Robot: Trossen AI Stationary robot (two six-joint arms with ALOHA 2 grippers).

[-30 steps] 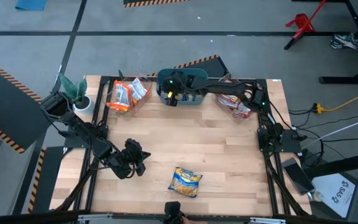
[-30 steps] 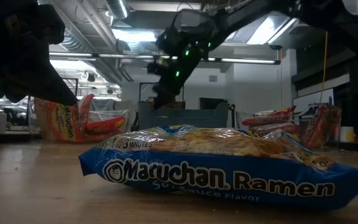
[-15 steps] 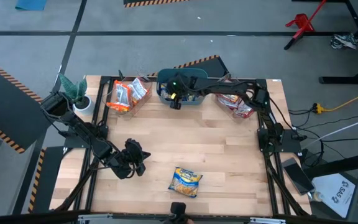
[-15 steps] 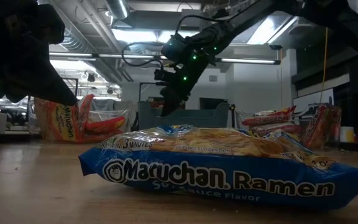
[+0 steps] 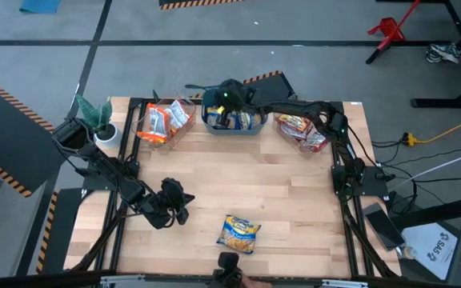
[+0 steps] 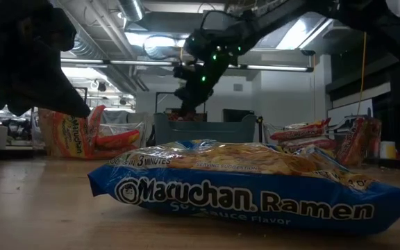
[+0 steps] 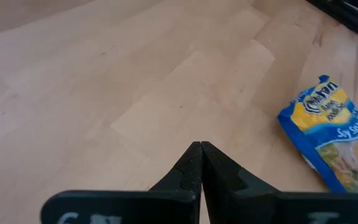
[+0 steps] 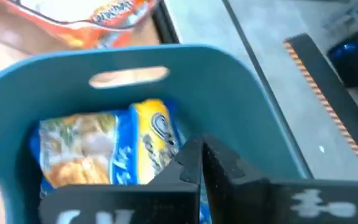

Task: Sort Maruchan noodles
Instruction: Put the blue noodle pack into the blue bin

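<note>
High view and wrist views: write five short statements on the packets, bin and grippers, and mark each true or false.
1. A blue packet lies alone on the bare wooden table. True.
2. The right gripper is over the teal bin. True.
3. The teal bin is empty. False: the right wrist view shows a blue and yellow packet inside it.
4. The left gripper holds a packet. False: its fingers are shut on nothing, above bare wood.
5. The orange packets lie right of the bin in the high view. False: left.

Blue-yellow noodle packet point(image 5: 239, 234); teal bin point(image 8: 241, 118); orange-white packets point(image 5: 163, 122).
</note>
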